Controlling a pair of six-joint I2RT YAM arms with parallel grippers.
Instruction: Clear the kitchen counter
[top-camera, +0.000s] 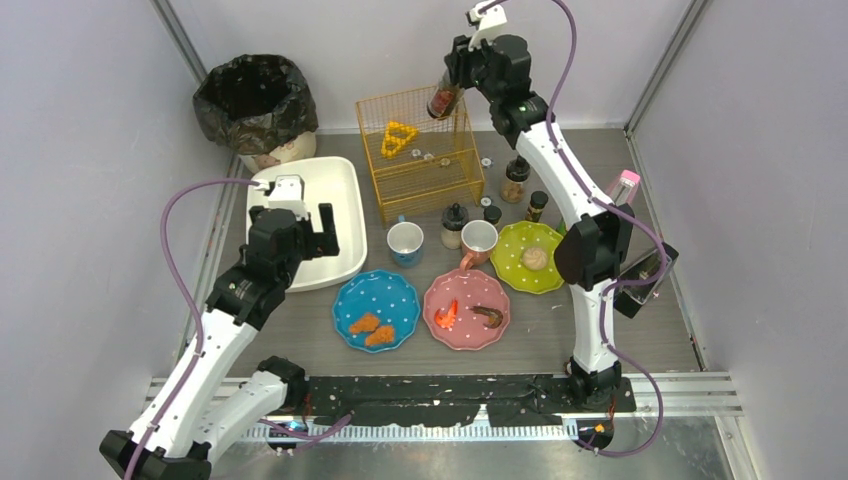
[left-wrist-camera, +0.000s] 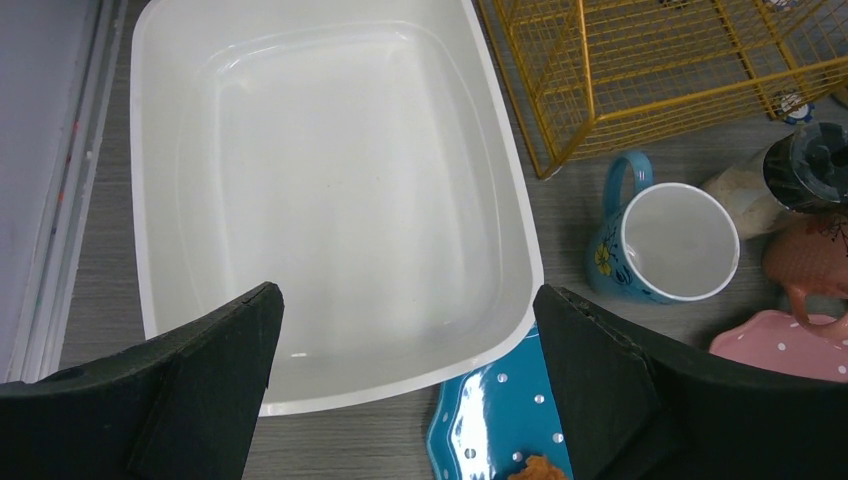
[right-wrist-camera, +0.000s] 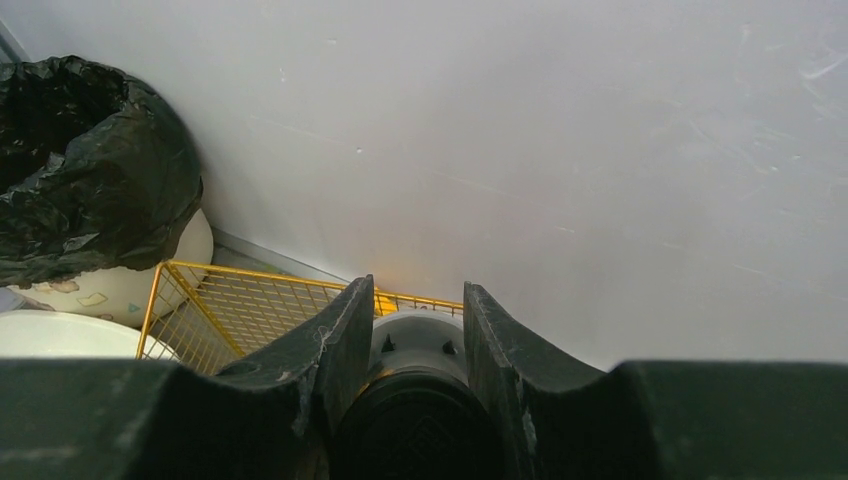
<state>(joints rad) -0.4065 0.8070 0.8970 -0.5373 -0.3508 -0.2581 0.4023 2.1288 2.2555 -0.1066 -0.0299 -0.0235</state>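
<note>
The step in hand looked to be stowing a condiment. The right end effector (top-camera: 452, 88) was partly closed around a small glass jar of dark reddish contents (top-camera: 441, 103) and held it tilted in the air above the far right corner of the yellow wire basket (top-camera: 395, 96), close to the rear wall. The next move probably called for lowering the jar inside the wire walls and setting it upright before release, clear of the yellow triangular piece (top-camera: 398, 137) and small pale bits (top-camera: 428, 156) lying in the basket.

The left end effector (left-wrist-camera: 405, 292) hung fully open and empty above the white rectangular plastic tub (left-wrist-camera: 340, 180), which held nothing.

The grey wood-grain table (top-camera: 540, 335) stretched from the arm bases to the lilac walls, and much was left on it:

- A blue polka-dot plate (top-camera: 345, 300) carried two fried pieces (top-camera: 372, 328).
- A pink polka-dot plate (top-camera: 470, 283) carried a red morsel (top-camera: 447, 315) and a brown one (top-camera: 488, 316).
- A green polka-dot plate (top-camera: 510, 270) carried a beige round (top-camera: 535, 258).
- A blue ceramic mug (top-camera: 405, 243) showed empty in the left wrist view.
- A pink mug (top-camera: 478, 240) stood beside it; its contents could not be told.
- Four dark-capped spice jars (top-camera: 516, 180) stood nearby.
</note>
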